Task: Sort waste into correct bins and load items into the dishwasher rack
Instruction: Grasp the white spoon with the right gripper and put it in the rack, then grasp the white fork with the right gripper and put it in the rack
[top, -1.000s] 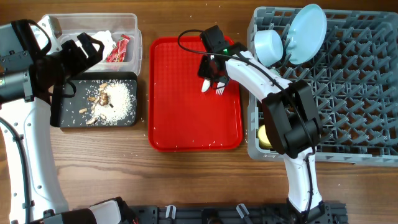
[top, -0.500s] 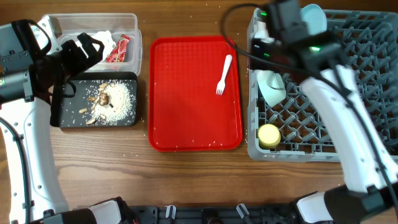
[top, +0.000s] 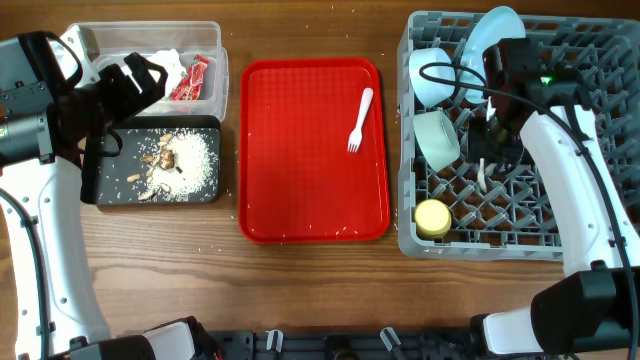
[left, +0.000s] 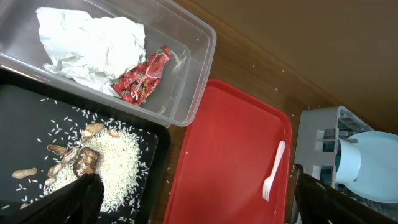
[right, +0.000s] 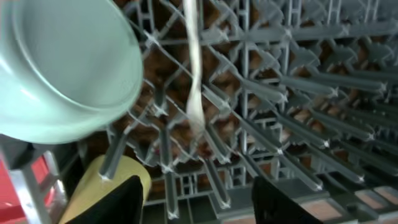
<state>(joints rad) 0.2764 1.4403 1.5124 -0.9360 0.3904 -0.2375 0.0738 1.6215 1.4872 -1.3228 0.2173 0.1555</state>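
Note:
My left gripper (left: 205, 208) hangs open and empty above the bins, over the edge of the black tray (left: 25, 106). That tray holds white rice (left: 106, 158) with brown scraps. The clear tub (left: 205, 62) holds the crumpled napkin (left: 93, 43) and red wrapper (left: 140, 78). My right gripper (right: 202, 202) stands open over the dishwasher rack (top: 600, 150). The white spoon (right: 194, 68) lies among the pegs, apart from the fingers. A pale bowl (right: 62, 68) and the yellow cup (right: 118, 186) sit beside it. The white fork (top: 360, 118) lies on the red tray (top: 300, 180). The plate (top: 495, 35) and a second bowl (top: 428, 72) stand in the rack's back left corner.
The red tray lies between the bins and the rack, with grains of rice scattered on the wooden table (top: 300, 290). The right arm (top: 560, 140) stretches over the rack's right half. The left arm (top: 40, 120) covers the table's left edge.
The right arm swung from the red tray to the rack carrying the spoon, then opened its jaws; the spoon now lies among the pegs. The left arm has not moved.

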